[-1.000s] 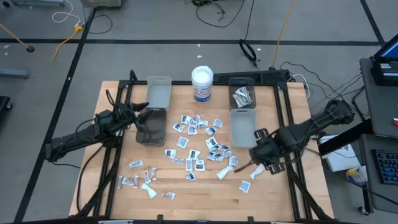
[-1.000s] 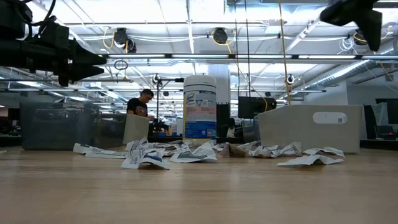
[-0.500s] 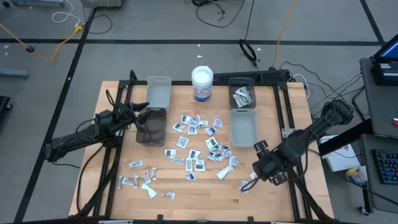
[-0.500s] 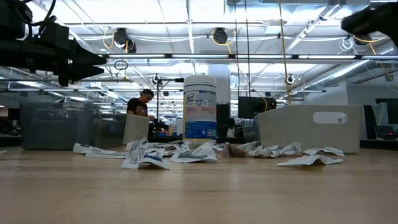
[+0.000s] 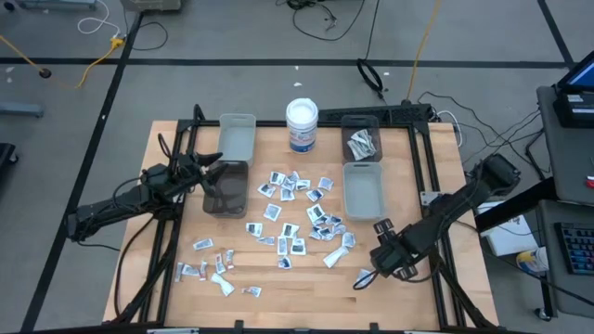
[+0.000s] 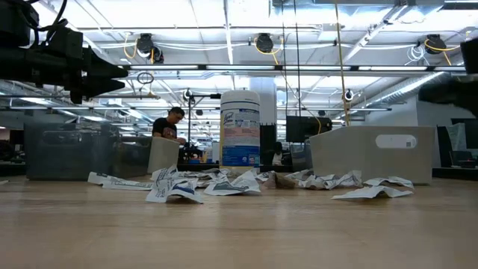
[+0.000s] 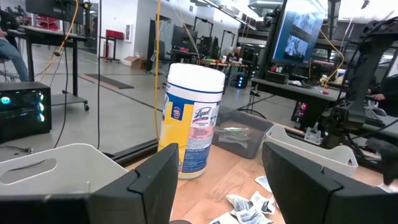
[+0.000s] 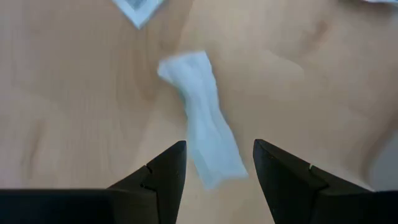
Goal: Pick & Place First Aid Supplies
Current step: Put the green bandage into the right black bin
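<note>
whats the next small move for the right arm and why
Probably lower the right gripper straight down and close: the fingers stand open either side of a pale sachet lying flat on the table, and nothing is held yet. The left gripper waits over the dark bin.

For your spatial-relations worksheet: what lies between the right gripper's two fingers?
In the right wrist view, a pale sachet lies on the bare wooden table, one end reaching into the gap of the open right gripper. Neither finger touches it.
</note>
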